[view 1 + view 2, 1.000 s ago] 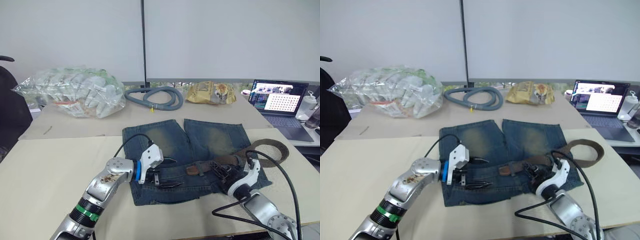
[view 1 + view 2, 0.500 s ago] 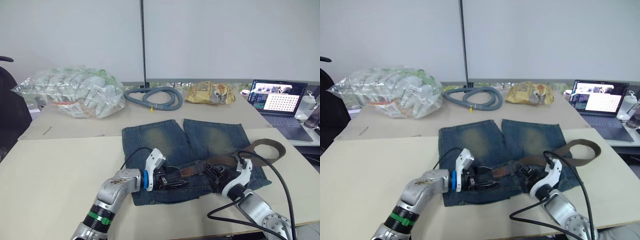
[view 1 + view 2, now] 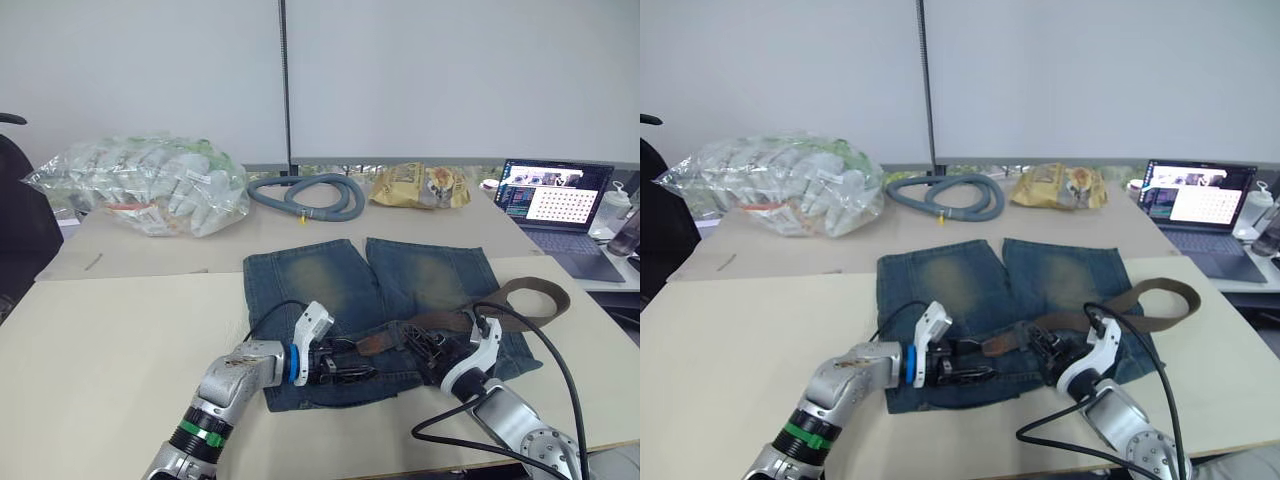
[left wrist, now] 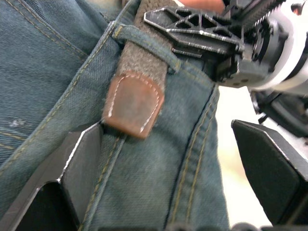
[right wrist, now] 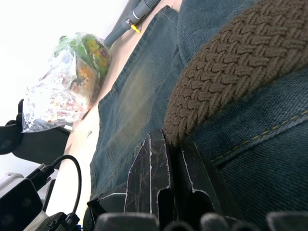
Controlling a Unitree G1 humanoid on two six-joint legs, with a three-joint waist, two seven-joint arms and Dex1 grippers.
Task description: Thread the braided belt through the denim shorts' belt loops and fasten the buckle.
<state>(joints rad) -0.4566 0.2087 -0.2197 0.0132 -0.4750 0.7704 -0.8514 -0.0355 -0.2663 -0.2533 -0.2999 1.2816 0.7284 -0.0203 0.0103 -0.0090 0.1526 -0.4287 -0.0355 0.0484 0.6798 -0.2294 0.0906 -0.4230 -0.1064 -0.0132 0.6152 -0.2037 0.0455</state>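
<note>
On shorts' (image 3: 330, 275) waistband, left tool moved down and right, right tool slightly left; belt (image 3: 525, 293) tip a little further left.

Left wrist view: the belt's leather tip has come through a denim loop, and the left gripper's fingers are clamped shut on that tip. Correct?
Not quite. The braided belt has its leather tip through the belt loop, but the left gripper is open: in the left wrist view its fingers stand wide apart, not clamped on it.
</note>
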